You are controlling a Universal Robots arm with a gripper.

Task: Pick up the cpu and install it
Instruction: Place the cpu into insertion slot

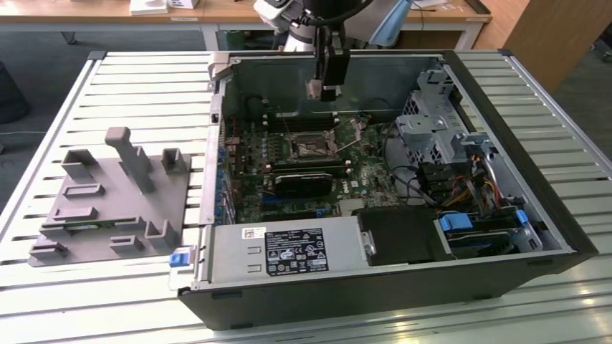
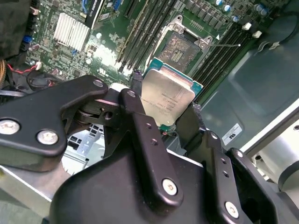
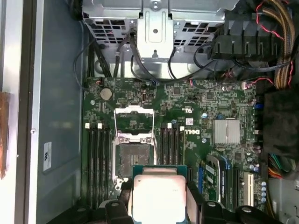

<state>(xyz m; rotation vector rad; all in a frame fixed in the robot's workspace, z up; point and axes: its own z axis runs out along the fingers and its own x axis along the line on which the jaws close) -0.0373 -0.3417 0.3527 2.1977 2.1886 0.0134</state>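
You're carrying the cpu (image 2: 168, 91) clamped in the gripper (image 1: 323, 92), hovering upper centre in the exterior view; the socket (image 3: 134, 158) is lying open, unfilled.

The word DELL here is clear enough to read. A big black sticker (image 1: 297, 252) with white print and little signs sits on the grey metal power box (image 1: 229, 254). Faint lines of print run across the flat silver square cpu (image 2: 166, 100). A small white sticker (image 3: 47, 156) with dark marks is on the grey case wall (image 3: 60, 70). Tiny white letters (image 3: 193, 132) sit on the green circuit board (image 3: 180, 99).
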